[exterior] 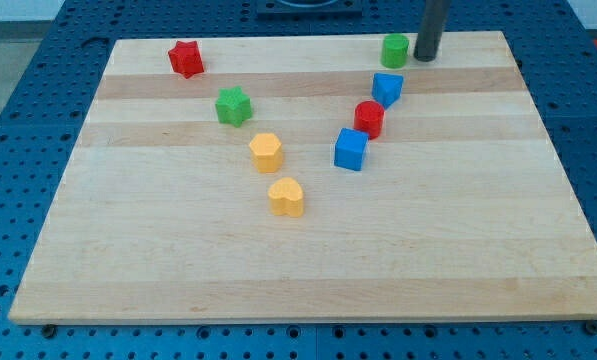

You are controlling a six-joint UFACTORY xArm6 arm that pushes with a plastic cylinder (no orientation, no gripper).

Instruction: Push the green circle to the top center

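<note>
The green circle (396, 50) is a short green cylinder standing near the top edge of the wooden board (178, 270), right of the board's centre line. My tip (424, 58) is the lower end of the dark rod, just to the right of the green circle, very close to it or touching it.
A red star (186, 59) sits at the top left. A green star (234, 105), a yellow hexagon (266, 151) and a yellow heart (287, 197) lie left of centre. A blue block (386, 89), a red cylinder (369, 119) and a blue cube (350, 150) lie below the green circle.
</note>
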